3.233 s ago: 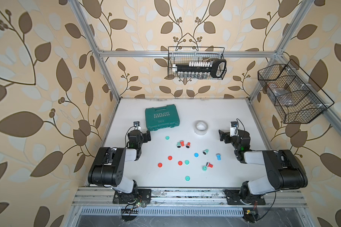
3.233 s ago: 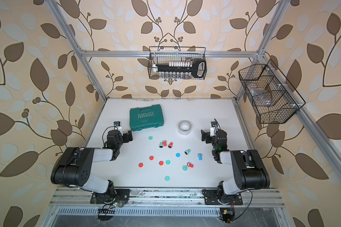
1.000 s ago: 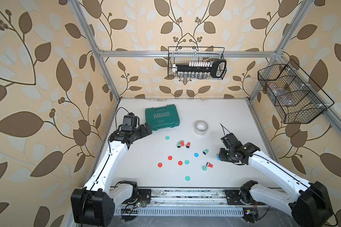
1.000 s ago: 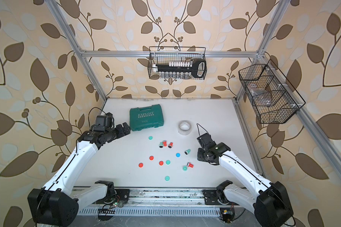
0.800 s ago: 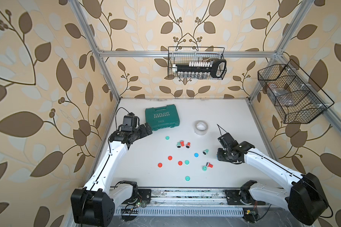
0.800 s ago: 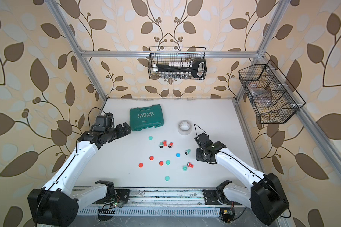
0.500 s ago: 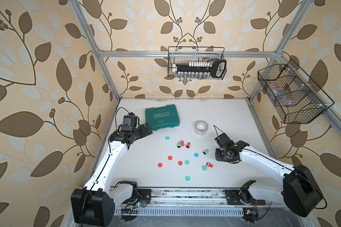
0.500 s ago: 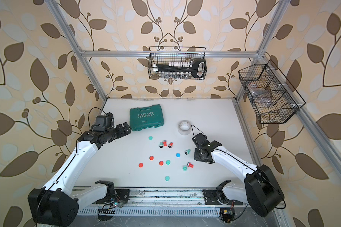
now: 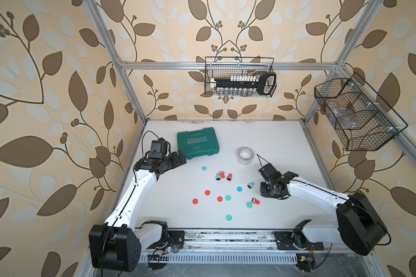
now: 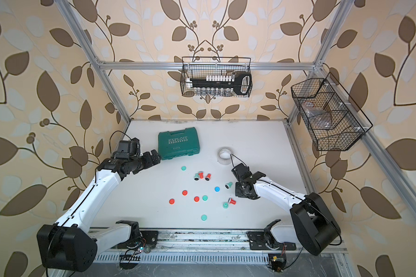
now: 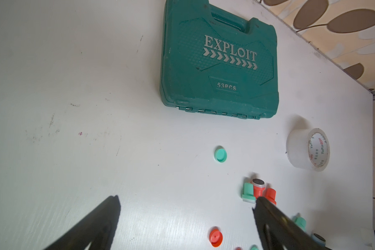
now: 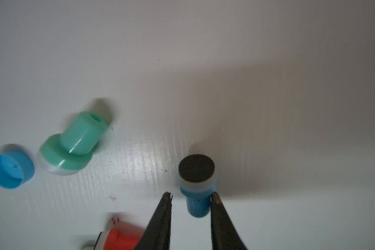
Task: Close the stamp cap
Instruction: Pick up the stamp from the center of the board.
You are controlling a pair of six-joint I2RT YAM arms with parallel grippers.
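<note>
Blue stamp [image 12: 197,186] lies on its side on the table [image 12: 268,86], black pad pointing away from the right claw [image 12: 190,194], stem between its tips. Tips narrowly apart: one touches the stamp's collar, the other stands just clear. Blue cap [image 12: 10,168] well apart, past a green stamp [image 12: 74,142]. Left claw [image 11: 185,199] spread wide beside the green case [image 11: 219,60]

Left arm [image 9: 139,189], right arm [image 9: 315,194]: white link shells, black joint housings are noted. Black cables [image 9: 260,159] are looped at wrists. Left gripper [image 11: 186,198], right gripper [image 12: 191,193]: tapered black fingers [image 11: 275,225].
</note>
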